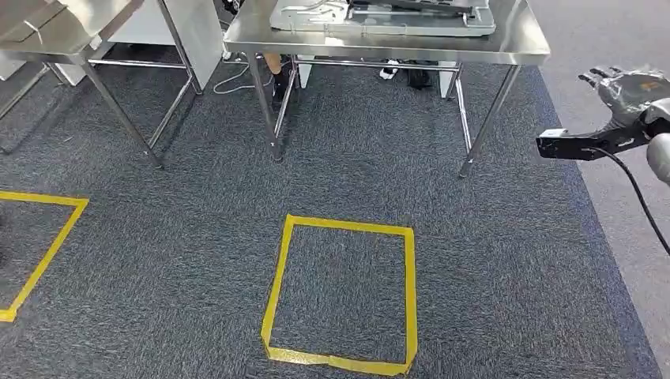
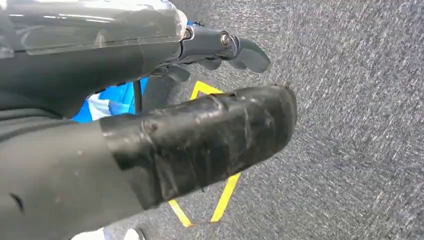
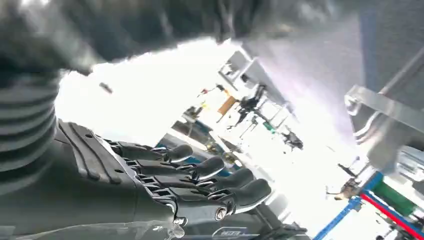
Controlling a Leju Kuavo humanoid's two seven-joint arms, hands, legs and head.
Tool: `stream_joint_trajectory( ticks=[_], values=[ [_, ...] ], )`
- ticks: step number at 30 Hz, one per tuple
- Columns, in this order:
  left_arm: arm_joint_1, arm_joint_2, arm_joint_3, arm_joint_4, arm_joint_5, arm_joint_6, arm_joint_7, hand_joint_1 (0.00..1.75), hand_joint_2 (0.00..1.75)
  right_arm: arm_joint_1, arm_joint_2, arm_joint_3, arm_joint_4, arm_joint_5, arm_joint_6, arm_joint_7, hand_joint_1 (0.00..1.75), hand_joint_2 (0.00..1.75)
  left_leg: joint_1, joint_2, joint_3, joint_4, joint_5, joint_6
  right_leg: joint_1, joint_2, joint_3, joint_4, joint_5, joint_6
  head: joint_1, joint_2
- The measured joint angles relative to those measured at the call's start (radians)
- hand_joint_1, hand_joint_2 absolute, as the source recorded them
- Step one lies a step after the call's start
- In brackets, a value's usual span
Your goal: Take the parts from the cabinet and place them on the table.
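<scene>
A flat silver-grey metal part (image 1: 383,16) lies on the steel table (image 1: 517,46) at the far side of the carpet. My right hand (image 1: 628,88) is raised at the right edge of the head view, level with the table's right end and apart from it. Its fingers (image 3: 220,185) are stretched out side by side with nothing in them. My left hand (image 2: 175,135) hangs over the carpet. Its taped thumb and dark fingers (image 2: 240,50) stand apart, and it holds nothing.
A yellow tape square (image 1: 410,292) marks the carpet in front of the table, and part of another (image 1: 47,253) lies at the left. A second steel table (image 1: 55,35) stands at the far left. Table legs (image 1: 265,110) and cables stand on the floor.
</scene>
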Motion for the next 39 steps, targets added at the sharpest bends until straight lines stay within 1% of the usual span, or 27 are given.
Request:
stream_joint_trajectory(
  ticks=[2, 10, 11, 12, 14, 16, 17, 18, 19, 21, 22, 23, 24, 25, 26, 28, 29, 30, 32, 33, 36, 39],
  values=[
    [0.0, 0.0, 0.0, 0.0, 0.0, 0.0, 0.0, 0.0, 0.0, 0.005, 0.0, -0.012, 0.0, 0.0, 0.0, -0.007, 0.0, 1.75, 0.0, 0.0, 0.0, -0.002, 0.003, -0.001, 0.0, 0.0, 0.0, 0.0, 0.001, -0.002, 0.0, 0.0],
    [0.0, 0.0, 0.0, 0.0, 0.0, 0.0, 0.0, 0.0, 0.0, 0.01, 0.0, -0.019, 0.0, 0.001, 0.0, -0.013, 0.0, 1.75, 0.0, 0.0, 0.001, -0.003, 0.004, -0.002, 0.001, 0.0, -0.001, 0.0, 0.002, -0.002, 0.0, 0.0],
    [0.0, 0.0, 0.0, 0.0, 0.0, 0.0, 0.0, 0.0, 0.0, 0.014, 0.0, -0.028, 0.0, 0.003, 0.001, -0.012, 0.0, 1.75, 0.0, 0.0, 0.001, -0.004, 0.005, -0.004, 0.001, 0.0, -0.001, 0.0, 0.002, -0.002, 0.0, 0.0],
    [0.0, 0.0, 0.0, 0.0, 0.0, 0.0, 0.0, 0.0, 0.0, 0.014, 0.0, -0.031, 0.0, 0.004, 0.002, -0.013, 0.0, 0.0, 0.0, 0.0, 0.001, -0.004, 0.006, -0.004, 0.002, 0.0, -0.001, 0.0, 0.002, -0.002, 0.0, 0.0],
    [-0.001, 0.0, 0.0, 0.0, 0.01, -0.003, -0.001, 0.0, 0.0, 0.066, -0.009, -0.064, -0.006, -0.073, -0.008, 0.001, 0.0, 0.0, 0.004, 0.0, 0.003, -0.004, 0.005, -0.005, 0.004, -0.002, 0.003, -0.002, 0.002, -0.002, 0.0, 0.0],
    [0.0, -0.003, 0.0, 0.0, 0.022, -0.01, -0.01, 0.0, 0.0, 0.218, -0.026, -0.165, -0.039, -0.194, -0.064, 0.039, 0.0, 0.0, 0.01, -0.008, 0.009, -0.005, 0.004, -0.006, 0.01, -0.011, 0.017, -0.011, 0.002, -0.002, 0.0, 0.0],
    [0.0, -0.005, 0.0, 0.001, 0.032, -0.012, -0.013, 0.0, 0.0, 0.351, -0.026, -0.267, -0.076, -0.267, -0.105, 0.053, 0.0, 0.0, 0.017, -0.015, 0.014, -0.006, 0.002, -0.01, 0.018, -0.018, 0.028, -0.018, 0.001, -0.002, 0.0, 0.0],
    [0.001, -0.006, 0.0, 0.001, 0.039, -0.013, -0.016, 0.0, 0.0, 0.494, -0.015, -0.369, -0.113, -0.308, -0.147, 0.054, 0.0, 0.0, 0.021, -0.023, 0.019, -0.007, 0.001, -0.011, 0.024, -0.026, 0.038, -0.024, 0.0, -0.003, 0.0, 0.0],
    [0.002, -0.009, 0.0, 0.002, 0.048, -0.014, -0.018, 0.0, 0.0, 0.64, 0.011, -0.483, -0.152, -0.341, -0.157, 0.041, 0.0, 0.0, 0.027, -0.031, 0.021, -0.008, -0.001, -0.015, 0.028, -0.033, 0.047, -0.029, -0.002, -0.004, 0.0, 0.0],
    [0.006, -0.011, 0.001, 0.009, 0.062, -0.005, -0.021, 0.0, 0.0, 0.902, 0.139, -0.742, -0.218, -0.39, -0.109, -0.01, 0.0, 0.0, 0.03, -0.04, 0.023, -0.009, -0.002, -0.016, 0.031, -0.044, 0.053, -0.035, -0.003, -0.006, 0.0, 0.0],
    [0.008, -0.012, 0.001, 0.011, 0.071, 0.008, -0.021, 0.0, 0.0, 1.016, 0.233, -0.881, -0.234, -0.384, -0.075, -0.04, 0.0, 0.0, 0.03, -0.043, 0.023, -0.009, -0.002, -0.016, 0.031, -0.046, 0.053, -0.036, -0.004, -0.005, 0.0, 0.0],
    [0.008, -0.013, 0.001, 0.016, 0.076, 0.027, -0.021, 0.0, 0.0, 1.108, 0.338, -1.027, -0.232, -0.358, -0.046, -0.069, 0.0, 0.0, 0.03, -0.047, 0.023, -0.01, -0.002, -0.016, 0.03, -0.05, 0.052, -0.037, -0.006, -0.006, 0.0, 0.0],
    [0.008, -0.013, 0.001, 0.021, 0.081, 0.045, -0.019, 0.0, 0.0, 1.178, 0.42, -1.148, -0.219, -0.326, -0.036, -0.08, 0.0, 0.0, 0.029, -0.049, 0.022, -0.01, -0.002, -0.016, 0.029, -0.052, 0.052, -0.037, -0.007, -0.005, 0.0, 0.0],
    [0.01, -0.013, 0.0, 0.028, 0.084, 0.072, -0.016, 0.0, 0.0, 1.234, 0.51, -1.282, -0.188, -0.271, -0.037, -0.08, 0.0, 0.0, 0.028, -0.05, 0.022, -0.011, -0.002, -0.016, 0.027, -0.053, 0.052, -0.037, -0.008, -0.006, 0.0, 0.0],
    [0.011, -0.013, 0.0, 0.034, 0.087, 0.095, -0.012, 0.0, 0.0, 1.272, 0.581, -1.393, -0.157, -0.216, -0.038, -0.065, 0.0, 0.0, 0.027, -0.05, 0.022, -0.011, -0.003, -0.017, 0.027, -0.052, 0.051, -0.037, -0.008, -0.006, 0.0, 0.0],
    [0.011, -0.013, -0.001, 0.049, 0.099, 0.144, -0.009, 0.0, 0.0, 1.327, 0.741, -1.634, -0.119, -0.097, -0.046, -0.003, 0.0, 0.0, 0.027, -0.043, 0.023, -0.012, -0.005, -0.02, 0.027, -0.043, 0.05, -0.036, -0.008, -0.006, 0.0, 0.0],
    [0.011, -0.013, -0.004, 0.054, 0.106, 0.162, -0.009, 0.0, 0.0, 1.343, 0.805, -1.733, -0.115, -0.055, -0.055, 0.021, 0.0, 0.0, 0.027, -0.036, 0.023, -0.013, -0.006, -0.022, 0.026, -0.036, 0.048, -0.036, -0.007, -0.008, 0.0, 0.0],
    [0.01, -0.013, -0.01, 0.06, 0.112, 0.174, -0.009, 0.0, 0.0, 1.353, 0.856, -1.813, -0.111, -0.033, -0.059, 0.037, 0.0, 0.0, 0.025, -0.027, 0.023, -0.014, -0.006, -0.022, 0.026, -0.027, 0.045, -0.036, -0.005, -0.01, 0.0, 0.0],
    [0.008, -0.013, -0.024, 0.066, 0.122, 0.182, -0.013, 0.0, 0.0, 1.364, 0.927, -1.927, -0.118, -0.02, -0.055, 0.052, 0.0, 0.0, 0.025, -0.016, 0.025, -0.015, -0.007, -0.023, 0.025, -0.016, 0.041, -0.035, -0.004, -0.01, 0.0, 0.0],
    [0.007, -0.013, -0.034, 0.068, 0.124, 0.182, -0.015, 0.0, 0.0, 1.366, 0.949, -1.97, -0.133, -0.02, -0.041, 0.06, 0.0, 0.0, 0.024, -0.013, 0.026, -0.016, -0.007, -0.024, 0.024, -0.014, 0.041, -0.035, -0.003, -0.011, 0.0, 0.0],
    [0.011, -0.013, -0.06, 0.068, 0.152, 0.169, -0.019, 0.0, 0.0, 1.366, 0.995, -2.082, -0.194, -0.029, 0.018, 0.058, 0.0, 0.0, 0.024, -0.011, 0.027, -0.016, -0.007, -0.024, 0.023, -0.012, 0.041, -0.035, -0.002, -0.011, 0.0, 0.0],
    [0.016, -0.013, -0.089, 0.069, 0.182, 0.159, -0.022, 0.0, 0.0, 1.362, 1.022, -2.162, -0.223, -0.018, 0.035, 0.064, 0.0, 0.0, 0.022, -0.01, 0.027, -0.016, -0.005, -0.023, 0.022, -0.012, 0.041, -0.036, 0.0, -0.009, 0.0, 0.0]
  ],
)
